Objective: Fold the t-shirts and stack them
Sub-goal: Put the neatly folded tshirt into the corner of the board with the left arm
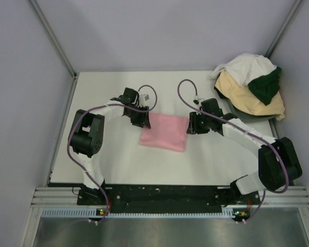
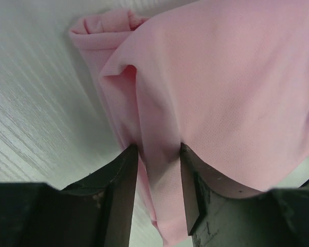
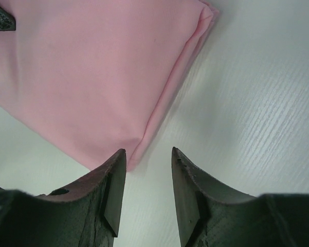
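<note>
One desk holds four t-shirts: one pink t-shirt, one white t-shirt, one dark green t-shirt, one tan t-shirt. There are two arms, left arm and right arm, each with two jaws

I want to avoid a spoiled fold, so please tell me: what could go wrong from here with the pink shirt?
1. The left pincer has a ridge of the pink t-shirt between its fingers; any pull may drag the folded layers apart, and a rolled corner looks loose.
2. The right pincer stands open beside the shirt's near corner, mostly over bare table; closing here could miss the cloth.
</note>
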You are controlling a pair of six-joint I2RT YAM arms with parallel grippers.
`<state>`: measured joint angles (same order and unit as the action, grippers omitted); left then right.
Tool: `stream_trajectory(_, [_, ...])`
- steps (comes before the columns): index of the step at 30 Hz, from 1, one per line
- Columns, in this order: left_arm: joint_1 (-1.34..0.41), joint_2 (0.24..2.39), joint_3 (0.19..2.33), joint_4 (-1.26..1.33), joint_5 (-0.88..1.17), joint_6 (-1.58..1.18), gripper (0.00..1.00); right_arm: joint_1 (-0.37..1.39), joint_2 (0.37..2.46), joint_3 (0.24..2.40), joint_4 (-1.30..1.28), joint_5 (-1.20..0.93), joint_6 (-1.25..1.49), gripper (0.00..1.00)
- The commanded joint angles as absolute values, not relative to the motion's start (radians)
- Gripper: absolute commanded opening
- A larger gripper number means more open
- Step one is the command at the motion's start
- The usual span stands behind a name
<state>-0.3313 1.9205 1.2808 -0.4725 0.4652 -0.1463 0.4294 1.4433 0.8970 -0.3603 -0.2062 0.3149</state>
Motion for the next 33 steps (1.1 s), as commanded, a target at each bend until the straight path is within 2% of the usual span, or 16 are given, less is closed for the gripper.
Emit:
stream_trajectory(1, [-0.311, 1.948, 1.276, -0.408, 0.477, -0.213, 0.35, 0.419, 1.376, 0.887, -0.357, -0.186, 0.296, 0.40])
stream_trajectory(3, [-0.310, 1.954, 1.266, -0.403, 0.508, -0.216, 0.22, 0.417, 1.367, 0.884, -0.359, -0.180, 0.285, 0.40])
stream_trajectory(9, [-0.304, 1.942, 1.233, -0.402, 0.545, -0.184, 0.00, 0.413, 1.341, 0.884, -0.364, -0.173, 0.272, 0.40])
stream_trajectory(19, [-0.121, 1.873, 1.226, -0.498, 0.526, -0.083, 0.00, 0.408, 1.278, 0.884, -0.393, -0.137, 0.227, 0.41])
stream_trajectory(25, [-0.006, 1.850, 1.262, -0.647, 0.459, 0.110, 0.00, 0.408, 1.240, 0.891, -0.411, -0.109, 0.190, 0.41])
stream_trajectory(33, [0.242, 1.848, 1.328, -0.706, 0.344, 0.265, 0.00, 0.410, 1.232, 0.914, -0.431, -0.084, 0.157, 0.41])
